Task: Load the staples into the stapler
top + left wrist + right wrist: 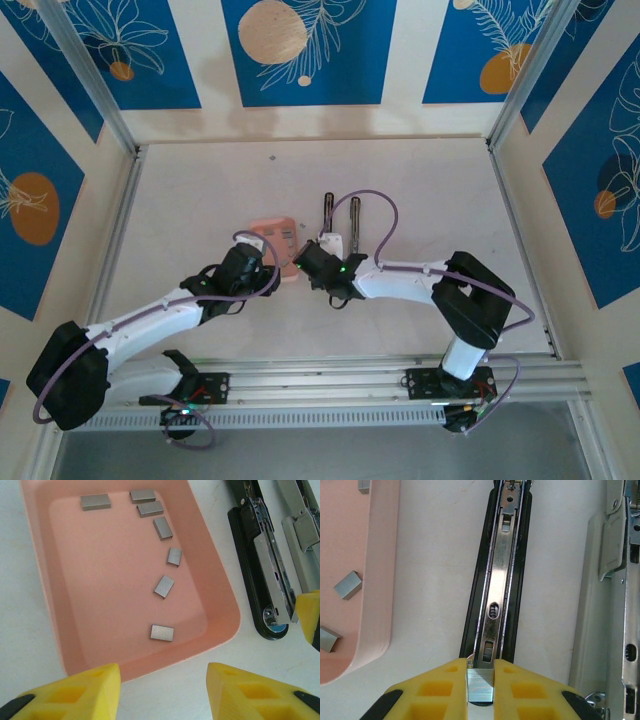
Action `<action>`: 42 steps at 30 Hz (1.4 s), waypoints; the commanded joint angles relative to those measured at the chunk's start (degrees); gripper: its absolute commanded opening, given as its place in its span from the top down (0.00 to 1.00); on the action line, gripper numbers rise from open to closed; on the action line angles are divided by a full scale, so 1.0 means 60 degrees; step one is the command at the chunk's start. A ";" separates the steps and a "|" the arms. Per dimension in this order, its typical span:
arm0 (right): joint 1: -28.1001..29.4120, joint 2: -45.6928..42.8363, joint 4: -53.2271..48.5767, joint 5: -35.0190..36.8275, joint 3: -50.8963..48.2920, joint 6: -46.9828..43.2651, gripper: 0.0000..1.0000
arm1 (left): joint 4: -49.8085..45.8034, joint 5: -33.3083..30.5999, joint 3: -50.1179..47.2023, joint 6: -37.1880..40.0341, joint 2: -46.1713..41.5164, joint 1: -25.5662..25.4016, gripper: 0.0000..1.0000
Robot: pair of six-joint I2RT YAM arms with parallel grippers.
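left arm (150,325) and right arm (400,282): white links, black joint housings, lilac cable (375,195) looped along each. Black bases (450,385) on the aluminium rail (320,378); green LED (343,268) at right arm's end away from rail. Fingers (85,692) yellow, blocky, hollow cut-outs, black roots

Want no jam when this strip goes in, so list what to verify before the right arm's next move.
1. Staple strip clamped between the right end effector fingers: ok.
2. Stapler lying opened out, magazine channel facing up: ok.
3. Strip roughly centred over the channel's near end: ok.
4. Strip's height above the channel: cannot tell.
5. Left end effector open, holding nothing, at the pink tray near rim, apart from the stapler: ok.
6. Spare strips in the tray, seven loose: ok.
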 commanded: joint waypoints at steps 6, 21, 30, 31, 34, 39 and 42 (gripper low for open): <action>0.0150 -0.0525 0.0112 0.0442 -0.0367 -0.0107 0.83 | 0.0058 -0.0018 0.0154 0.0062 0.0041 0.0115 0.51; -0.0032 -0.0540 0.0397 0.0214 -0.0252 -0.0357 0.83 | 0.0085 0.0018 0.0225 0.0070 0.0110 0.0115 0.51; -0.0106 -0.0208 0.0257 0.0050 -0.0105 -0.0278 0.83 | 0.0028 -0.0026 0.0192 0.0064 0.0088 0.0114 0.51; -0.0106 -0.0174 0.0228 0.0043 -0.0092 -0.0274 0.83 | 0.0027 -0.0025 0.0195 0.0062 0.0096 0.0116 0.51; -0.0120 -0.0119 0.0211 0.0002 -0.0105 -0.0223 0.83 | 0.0035 -0.0040 0.0177 0.0065 0.0080 0.0111 0.51; -0.0120 -0.0133 0.0210 0.0020 -0.0120 -0.0187 0.83 | 0.0027 -0.0042 0.0178 0.0062 0.0093 0.0116 0.51; -0.0121 -0.0333 0.0210 0.0124 -0.0069 -0.0316 0.84 | 0.0006 -0.0051 0.0172 0.0062 0.0081 0.0112 0.51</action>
